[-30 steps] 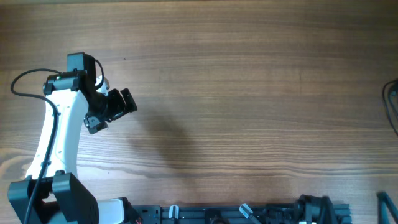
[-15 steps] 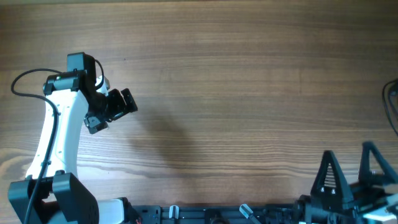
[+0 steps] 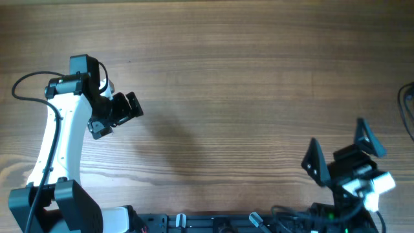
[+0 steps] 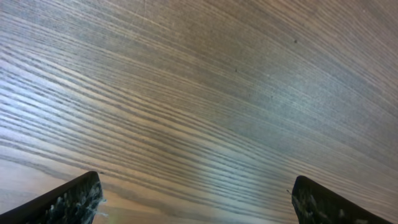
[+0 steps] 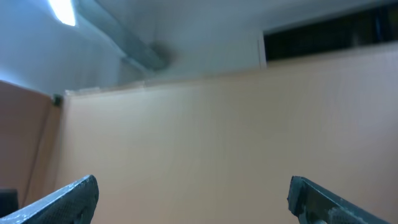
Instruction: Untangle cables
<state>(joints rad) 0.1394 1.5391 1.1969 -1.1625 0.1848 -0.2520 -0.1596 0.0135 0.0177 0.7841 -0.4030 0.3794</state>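
Left gripper (image 4: 196,191) and right gripper (image 3: 337,131) are shown spread wide; the cables (image 3: 407,109) are caught only overhead, far right.

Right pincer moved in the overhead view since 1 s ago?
Yes. The right pincer was nearly out of frame at the bottom-right corner; it now stands further up and left, past the black rail, open over the table.

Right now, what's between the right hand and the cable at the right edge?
Nothing. The overhead view shows only bare table between the right hand and the cable. Neither wrist view shows that stretch.
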